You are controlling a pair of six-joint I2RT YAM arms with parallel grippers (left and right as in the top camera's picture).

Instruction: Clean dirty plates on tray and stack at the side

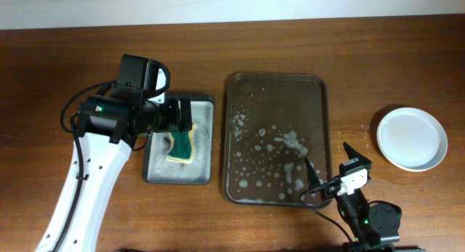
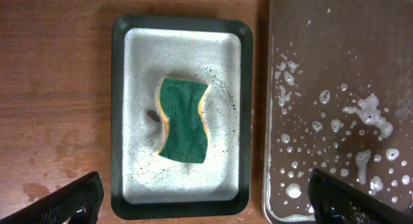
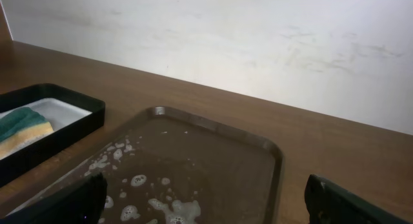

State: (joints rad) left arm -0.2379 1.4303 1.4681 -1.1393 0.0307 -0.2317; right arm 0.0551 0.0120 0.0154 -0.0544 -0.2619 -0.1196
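Plates (image 1: pixel 411 139) sit stacked off the tray (image 1: pixel 276 99), sponge (image 2: pixel 184 121) in basin (image 2: pixel 117 121), so left end effector (image 2: pixel 206 199) and right end effector (image 1: pixel 328 162) gape empty.

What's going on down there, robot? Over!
Left pincer open over sponge in basin, right pincer open by tray corner. Tray sudsy, bare; plates on table at right. Nothing blocking.

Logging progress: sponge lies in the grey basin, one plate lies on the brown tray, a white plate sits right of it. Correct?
No: the overhead view shows the tray holds only suds, no plate. The sponge in the grey basin and the white plate beside the tray are right.
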